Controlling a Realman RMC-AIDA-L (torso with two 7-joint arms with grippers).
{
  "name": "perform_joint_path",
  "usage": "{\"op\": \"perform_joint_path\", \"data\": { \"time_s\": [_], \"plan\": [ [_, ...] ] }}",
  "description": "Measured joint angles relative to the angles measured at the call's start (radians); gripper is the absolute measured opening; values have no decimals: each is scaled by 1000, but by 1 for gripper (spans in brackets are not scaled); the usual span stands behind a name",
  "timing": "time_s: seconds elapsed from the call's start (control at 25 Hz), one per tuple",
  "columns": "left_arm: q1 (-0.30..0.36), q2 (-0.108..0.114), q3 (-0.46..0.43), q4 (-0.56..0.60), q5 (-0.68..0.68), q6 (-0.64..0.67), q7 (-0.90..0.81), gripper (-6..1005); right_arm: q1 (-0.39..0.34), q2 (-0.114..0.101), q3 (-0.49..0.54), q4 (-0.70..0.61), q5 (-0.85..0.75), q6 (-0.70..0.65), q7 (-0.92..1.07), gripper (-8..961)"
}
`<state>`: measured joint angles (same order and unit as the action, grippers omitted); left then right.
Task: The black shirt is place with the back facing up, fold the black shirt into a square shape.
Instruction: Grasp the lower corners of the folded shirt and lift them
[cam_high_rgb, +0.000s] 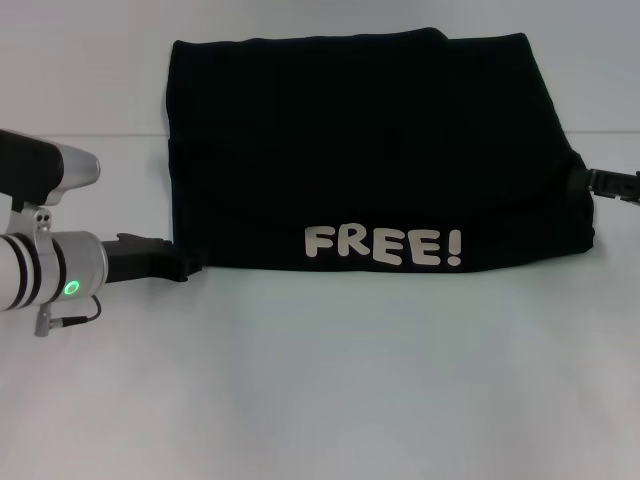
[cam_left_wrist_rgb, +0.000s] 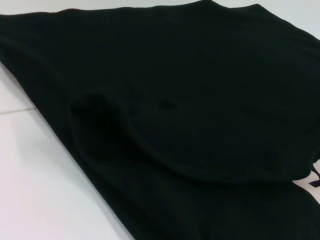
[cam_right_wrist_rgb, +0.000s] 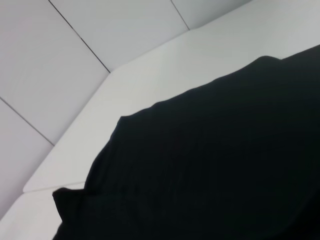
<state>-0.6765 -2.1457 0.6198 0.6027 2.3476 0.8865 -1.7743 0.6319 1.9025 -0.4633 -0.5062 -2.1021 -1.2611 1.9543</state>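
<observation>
Both end effectors, left (cam_high_rgb: 185, 266) and right (cam_high_rgb: 590, 183), meet the folded black shirt (cam_high_rgb: 370, 150); whether either grip is clenched I cannot tell.

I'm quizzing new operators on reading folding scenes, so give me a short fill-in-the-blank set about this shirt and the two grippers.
1. The lettering on the black shirt reads ____.
2. The lettering sits along the shirt's ____ edge, the one closest to the robot.
3. The left gripper is at the shirt's near ____ corner.
4. The right gripper meets the shirt at its ____ edge.

Missing words: FREE!; near; left; right
</observation>
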Motion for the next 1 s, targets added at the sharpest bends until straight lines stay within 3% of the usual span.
{"op": "perform_joint_path", "data": {
  "time_s": [0.24,0.48,0.64,1.0],
  "plan": [
    [-4,2,0,-1,0,-10,-2,338,4,-8,-1,-7,-100,32,59,734],
    [-7,5,0,1,1,-2,-10,102,37,-12,-3,-1,-222,101,113,735],
    [-10,6,0,3,1,8,-14,11,57,2,-5,4,-267,136,126,734],
    [-19,9,0,1,1,3,-14,11,93,17,-44,76,-273,240,127,731]
  ]
}}
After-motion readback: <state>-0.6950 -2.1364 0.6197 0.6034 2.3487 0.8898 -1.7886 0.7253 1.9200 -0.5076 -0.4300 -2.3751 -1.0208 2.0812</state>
